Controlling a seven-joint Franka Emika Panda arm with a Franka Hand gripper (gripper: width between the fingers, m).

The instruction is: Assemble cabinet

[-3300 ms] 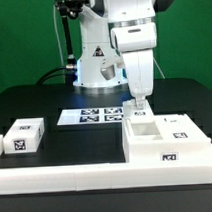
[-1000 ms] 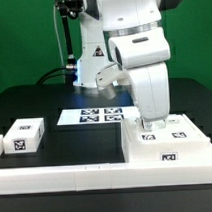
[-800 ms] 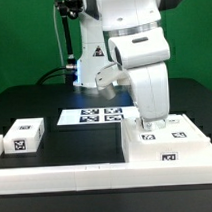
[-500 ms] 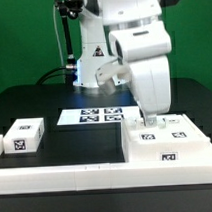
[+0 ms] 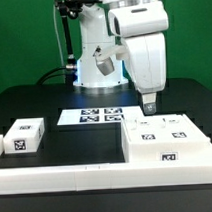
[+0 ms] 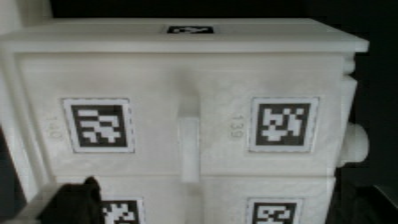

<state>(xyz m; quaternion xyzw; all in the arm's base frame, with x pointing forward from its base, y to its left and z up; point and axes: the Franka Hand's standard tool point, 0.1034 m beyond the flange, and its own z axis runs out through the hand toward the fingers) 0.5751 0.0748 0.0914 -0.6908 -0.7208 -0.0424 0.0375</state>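
The cabinet (image 5: pixel 182 141), a large white box with tagged blocks set in its top, lies at the exterior view's right, against the front rail. My gripper (image 5: pixel 149 106) hangs just above its far edge, clear of it. In the wrist view the cabinet (image 6: pixel 187 90) fills the picture with several square tags on its blocks. My gripper (image 6: pixel 217 208) is open and empty there, with one dark finger (image 6: pixel 79 203) at one side and the other at the opposite edge.
A loose white tagged block (image 5: pixel 23 136) sits at the exterior view's left. The marker board (image 5: pixel 92 116) lies in the middle, before the robot base. A long low white rail (image 5: pixel 57 179) runs along the front.
My gripper has risen off the cabinet top and now hangs above it. The compartment that was open several seconds ago now shows a tagged block in it.
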